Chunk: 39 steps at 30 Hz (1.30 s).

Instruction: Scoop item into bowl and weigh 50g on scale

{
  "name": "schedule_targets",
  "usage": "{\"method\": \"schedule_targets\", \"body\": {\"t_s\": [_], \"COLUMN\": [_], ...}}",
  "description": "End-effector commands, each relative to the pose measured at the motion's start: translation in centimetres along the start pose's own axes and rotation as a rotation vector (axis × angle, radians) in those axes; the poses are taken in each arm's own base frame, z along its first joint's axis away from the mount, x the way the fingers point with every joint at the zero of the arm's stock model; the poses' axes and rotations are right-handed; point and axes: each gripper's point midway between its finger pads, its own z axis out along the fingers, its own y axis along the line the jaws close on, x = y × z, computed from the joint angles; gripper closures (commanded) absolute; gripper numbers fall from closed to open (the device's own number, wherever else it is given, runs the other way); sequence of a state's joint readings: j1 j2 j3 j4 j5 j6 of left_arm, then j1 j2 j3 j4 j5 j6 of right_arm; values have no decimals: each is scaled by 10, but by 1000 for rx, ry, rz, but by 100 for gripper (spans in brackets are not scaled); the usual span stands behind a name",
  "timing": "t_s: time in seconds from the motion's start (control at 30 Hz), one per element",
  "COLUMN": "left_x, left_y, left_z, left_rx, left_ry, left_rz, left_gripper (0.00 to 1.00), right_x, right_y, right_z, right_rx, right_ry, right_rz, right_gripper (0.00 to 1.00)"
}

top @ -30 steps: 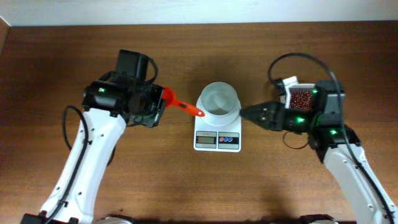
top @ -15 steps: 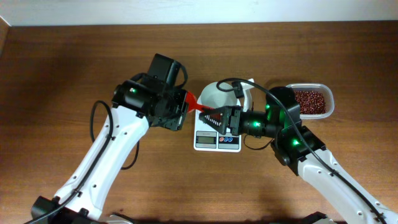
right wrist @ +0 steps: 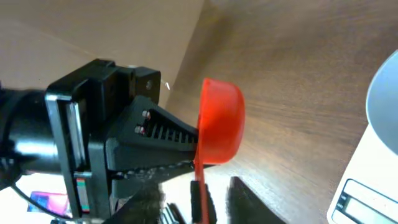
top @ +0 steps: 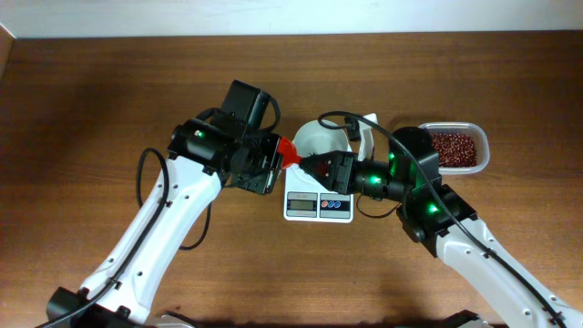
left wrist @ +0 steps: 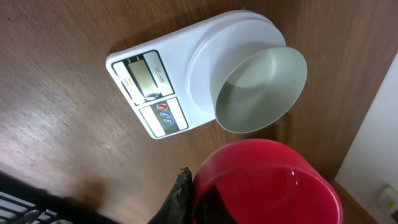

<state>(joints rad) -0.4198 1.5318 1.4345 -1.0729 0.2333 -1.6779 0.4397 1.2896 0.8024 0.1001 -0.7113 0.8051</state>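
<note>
Red plastic scoop (right wrist: 221, 127) clamped in left gripper (top: 276, 162), right gripper (right wrist: 199, 202) fingers apart either side of its handle, empty small white bowl (top: 321, 138) on flat white digital scale (top: 319, 206), dark red-brown beans (top: 453, 146) in clear plastic tub (top: 484, 146) near the scale.

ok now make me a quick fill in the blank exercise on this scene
1. The white bowl stands on the ___.
2. Inside, the bowl is ___.
3. The scoop is coloured ___.
4. The beans lie in a clear plastic ___.

Missing words: scale; empty; red; tub.
</note>
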Motion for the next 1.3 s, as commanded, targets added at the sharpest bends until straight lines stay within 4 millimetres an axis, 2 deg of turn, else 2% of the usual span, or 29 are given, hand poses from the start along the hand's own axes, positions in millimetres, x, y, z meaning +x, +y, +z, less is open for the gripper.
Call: {"method": "schedule_targets", "body": {"t_s": [0.0,0.13,0.27,0.3,0.33,0.37,0.47,0.6,0.7,0.8,0.9,1.03,1.1,1.2,1.27], "left_x": [5,11,10,10,10,10,9,10,11,-11,-10,-17,-24,-36,-38], "left_y": [0,1,1,1,1,0,-2,-3,-13,-20,-30,-30,-31,-33,-33], "left_z": [0,2,1,1,1,1,1,1,-8,-20,-24,-25,-26,-29,-30], "left_rx": [-7,-10,-9,-9,-9,-9,1,8,67,102,130,93,63,1,-30], "left_ry": [20,22,22,22,21,21,16,17,12,-137,-168,-222,-275,-350,-369], "left_rz": [-11,8,9,9,8,8,11,45,171,382,631,893,1014,1212,1336], "left_gripper": [100,100,98,90,70,37,0,1,1,1,1,1,1,1,1], "right_x": [-4,-5,-4,-4,-4,-5,-6,-15,-32,-47,-58,-69,-73,-74,-71], "right_y": [4,3,-1,-2,-2,-3,-4,-11,-25,-47,-58,-46,-44,-48,-41], "right_z": [1,1,1,0,0,0,0,-4,-18,-37,-53,-69,-78,-105,-119], "right_rx": [1,8,23,27,28,31,40,67,90,137,176,232,313,514,584], "right_ry": [-15,-19,-16,-17,-18,-21,-31,-67,-112,-149,-175,-180,-170,-149,-123], "right_rz": [-22,-20,-10,-7,-7,-7,-7,-2,17,65,110,73,59,58,62], "right_gripper": [74,96,96,96,96,96,96,96,96,96,96,96,96,96,96]}}
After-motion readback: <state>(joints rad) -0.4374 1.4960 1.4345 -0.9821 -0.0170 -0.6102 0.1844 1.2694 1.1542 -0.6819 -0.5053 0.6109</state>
